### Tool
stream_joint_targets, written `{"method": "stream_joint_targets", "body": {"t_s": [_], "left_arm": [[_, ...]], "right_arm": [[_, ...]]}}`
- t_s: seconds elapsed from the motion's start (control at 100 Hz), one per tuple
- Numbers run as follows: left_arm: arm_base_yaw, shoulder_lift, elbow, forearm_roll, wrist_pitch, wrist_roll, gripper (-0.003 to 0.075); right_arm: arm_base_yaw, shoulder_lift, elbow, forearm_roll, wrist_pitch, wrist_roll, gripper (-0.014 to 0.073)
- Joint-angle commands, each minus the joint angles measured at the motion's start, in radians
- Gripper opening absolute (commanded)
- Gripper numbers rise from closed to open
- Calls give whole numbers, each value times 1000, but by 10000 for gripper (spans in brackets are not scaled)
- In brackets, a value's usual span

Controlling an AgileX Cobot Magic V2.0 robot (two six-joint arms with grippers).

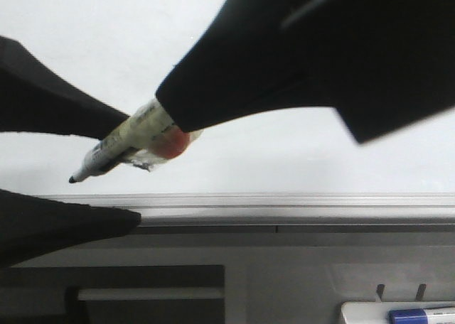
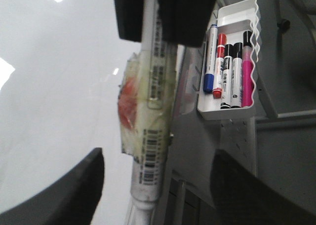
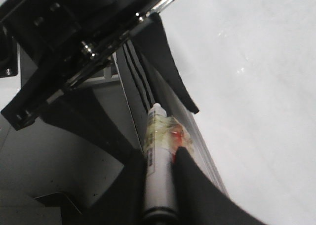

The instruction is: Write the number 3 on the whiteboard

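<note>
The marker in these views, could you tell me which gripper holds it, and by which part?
The right gripper holds the marker by its rear barrel, tip end free. The left gripper stands open around it, not gripping.

Front view: we look forward, very close in, at the whiteboard and its metal rail; dark arm parts crowd the frame. Left wrist view: we look along the marker from its tip end, board on one side, a pen tray on the other. Right wrist view: equally close, facing along the same marker and the rail. All three share marker and board.
</note>
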State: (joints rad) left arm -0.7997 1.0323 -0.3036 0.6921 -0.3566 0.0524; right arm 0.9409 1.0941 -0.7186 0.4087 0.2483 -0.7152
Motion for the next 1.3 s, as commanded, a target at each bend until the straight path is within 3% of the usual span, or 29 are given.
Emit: {"method": "stream_joint_targets", "body": {"t_s": [0.0, 0.44, 0.72, 0.92, 0.99, 1.21, 1.29], "left_arm": [[-3, -57, -25, -73, -45, -10, 524], [-3, -457, -25, -152, 223, -10, 510], [-3, -478, -25, -159, 236, -10, 418], [-3, -478, -25, -207, 242, -10, 410], [-3, -478, -25, -212, 242, -10, 352], [-3, -478, -25, -212, 242, -10, -12], [-3, -478, -25, -212, 242, -10, -20]], "right_arm": [[0, -15, -34, 14, -105, -5, -61], [-143, -28, -68, 115, -167, 9, -61], [-241, 19, -202, 90, -41, 9, -60], [-258, 69, -254, 57, -20, 9, -60], [-258, 88, -267, 42, -12, 9, -60], [-271, 105, -296, 16, -12, 9, -58], [-302, 105, -310, 8, 9, 9, -57]]}}
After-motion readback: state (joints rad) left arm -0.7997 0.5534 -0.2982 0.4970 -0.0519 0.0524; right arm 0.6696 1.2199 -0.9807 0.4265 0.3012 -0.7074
